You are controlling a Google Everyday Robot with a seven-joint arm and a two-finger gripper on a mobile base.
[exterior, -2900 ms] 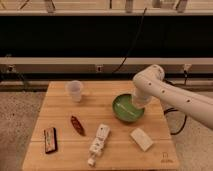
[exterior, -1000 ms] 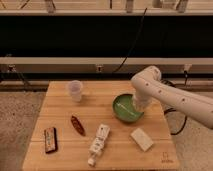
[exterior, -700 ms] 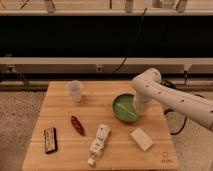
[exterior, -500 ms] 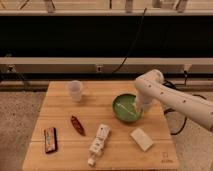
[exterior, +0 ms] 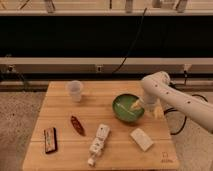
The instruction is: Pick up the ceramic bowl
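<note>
Gripper (exterior: 141, 106) sat low at the right rim of the bowl (exterior: 126, 108); it was open, and the white arm (exterior: 172, 100) reached in from the right. Bowl rested on the wooden table (exterior: 115, 150), right of centre. Clear cup (exterior: 74, 90) stood upright, well left of it. In front lay a white block (exterior: 141, 139), white jointed object, dark red packet (exterior: 77, 125) and brown bar (exterior: 50, 139).

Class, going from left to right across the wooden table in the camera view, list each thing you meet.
Dark flat bar → translucent plastic cup → reddish-brown packet → white jointed object → ceramic bowl → white block → gripper at the bowl's right rim.
</note>
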